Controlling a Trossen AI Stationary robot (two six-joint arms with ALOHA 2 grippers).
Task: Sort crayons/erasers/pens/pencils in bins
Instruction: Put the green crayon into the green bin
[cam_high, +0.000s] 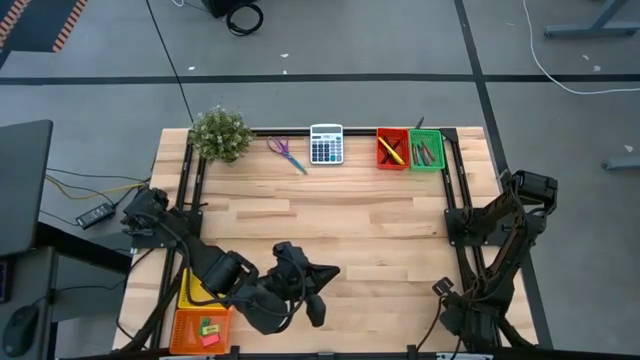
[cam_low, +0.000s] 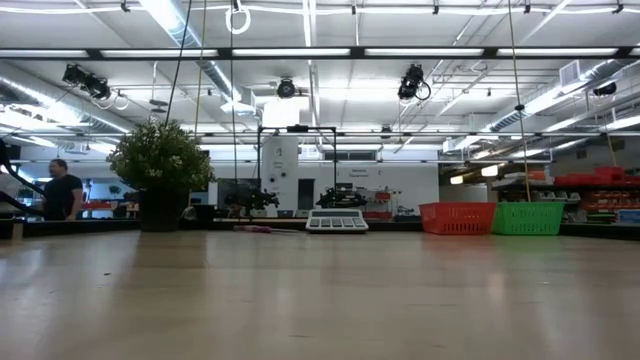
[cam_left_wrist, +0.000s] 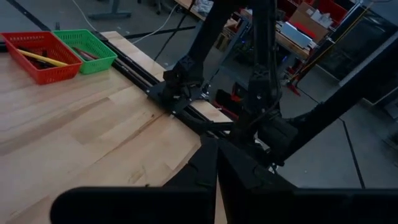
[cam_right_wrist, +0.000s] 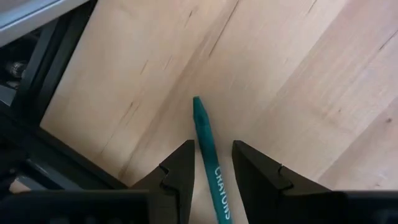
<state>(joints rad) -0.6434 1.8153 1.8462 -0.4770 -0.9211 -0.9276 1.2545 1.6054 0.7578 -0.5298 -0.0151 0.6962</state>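
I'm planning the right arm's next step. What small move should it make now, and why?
Probably lower slightly and close on the teal crayon, to then carry it toward the green bin at the table's far edge. The right gripper has the crayon between its open fingers, above bare wood, while the green bin already holds similar dull sticks. The left gripper waits shut near the front edge.

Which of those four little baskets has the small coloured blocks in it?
The orange bin, at the table's near left corner next to the yellow bin. The red bin and green bin at the far edge hold only sticks.
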